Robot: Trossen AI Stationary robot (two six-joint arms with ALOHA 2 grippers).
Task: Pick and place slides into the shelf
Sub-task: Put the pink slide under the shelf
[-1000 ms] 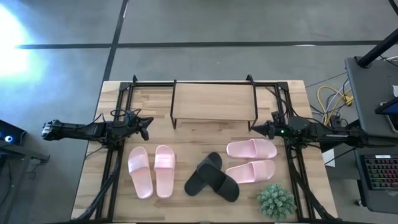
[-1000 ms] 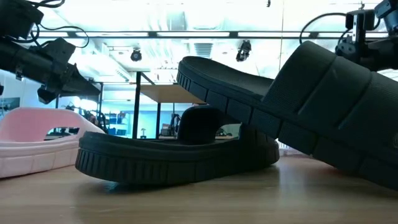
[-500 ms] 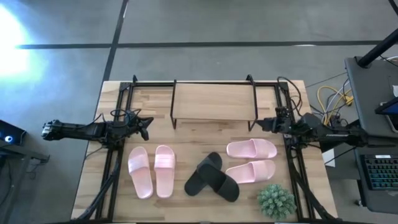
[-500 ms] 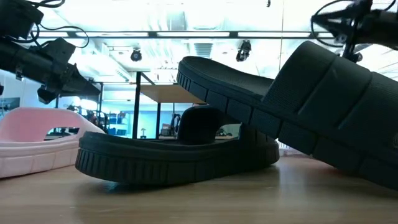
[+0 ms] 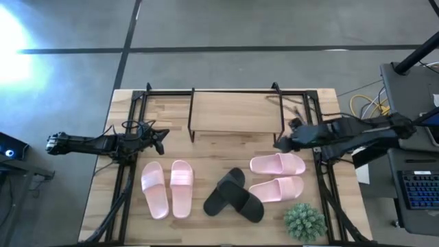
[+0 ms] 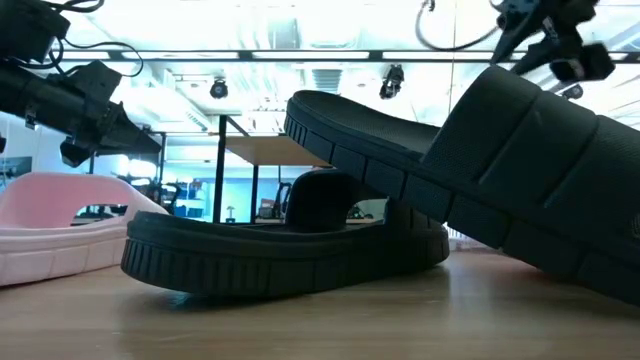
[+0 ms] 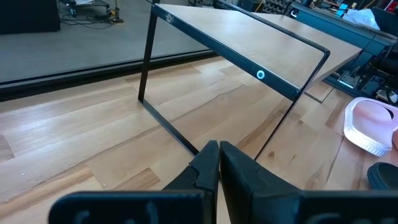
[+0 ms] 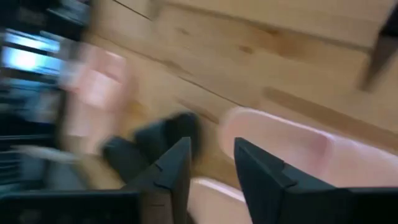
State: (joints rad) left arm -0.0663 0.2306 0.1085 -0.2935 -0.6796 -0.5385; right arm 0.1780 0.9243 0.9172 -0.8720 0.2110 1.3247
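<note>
Table point(image 5: 103, 192); slides point(image 5: 233, 193), shelf point(image 5: 236, 112), plant point(image 5: 304, 221)

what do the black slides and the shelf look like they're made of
Black slides: likely moulded foam or rubber, matte; the low view shows a thick one-piece sole with ribbed edges and no seams.

Shelf: top board looks like light wood or wood-look laminate, with visible grain and a smooth finish; the legs look like thin black-coated metal rod.

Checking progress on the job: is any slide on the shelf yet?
No, the shelf is bare on top, and all six slides lie on the table.
</note>
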